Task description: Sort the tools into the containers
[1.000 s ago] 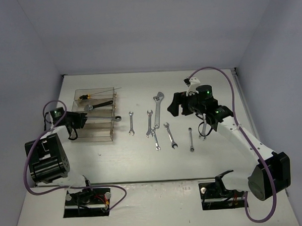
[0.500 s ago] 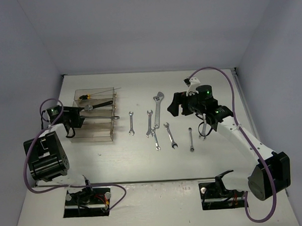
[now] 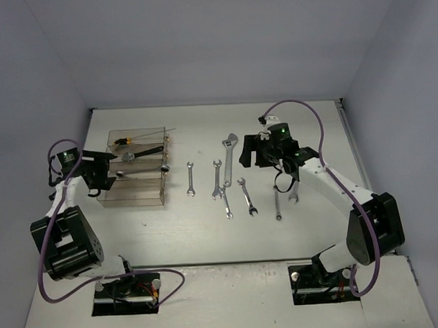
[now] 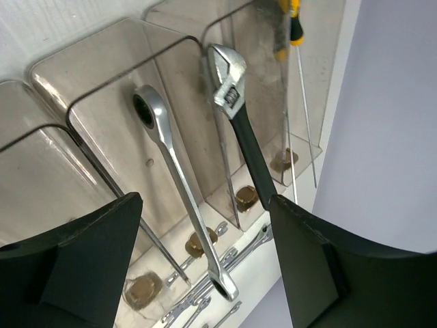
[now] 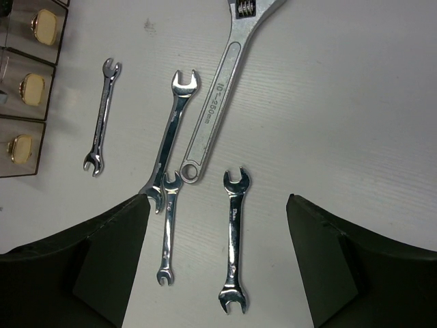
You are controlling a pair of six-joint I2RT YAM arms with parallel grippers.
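White worktop [image 3: 207,236], pale lilac walls [image 3: 200,49]. Silver wrenches [image 3: 227,160] lie mid-worktop, and clear bins [image 3: 134,196] stand near the left edge. The left hand [image 4: 205,199] and right hand [image 5: 217,198] are both released.

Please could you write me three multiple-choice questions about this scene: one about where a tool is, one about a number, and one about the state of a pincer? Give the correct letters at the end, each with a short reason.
1. Where does the black-handled wrench lie?
A) on the floor
B) inside the clear bins
C) held in the air

2. How many silver wrenches does the right wrist view show on the table?
A) two
B) five
C) nine

3. In what state is the right pincer?
A) open and empty
B) shut on a wrench
C) shut on a rod

Answers:
1 B: it lies in one compartment, between clear walls.
2 B: four plain ones and one big adjustable one lie there.
3 A: its fingers stand wide apart with nothing held between them.
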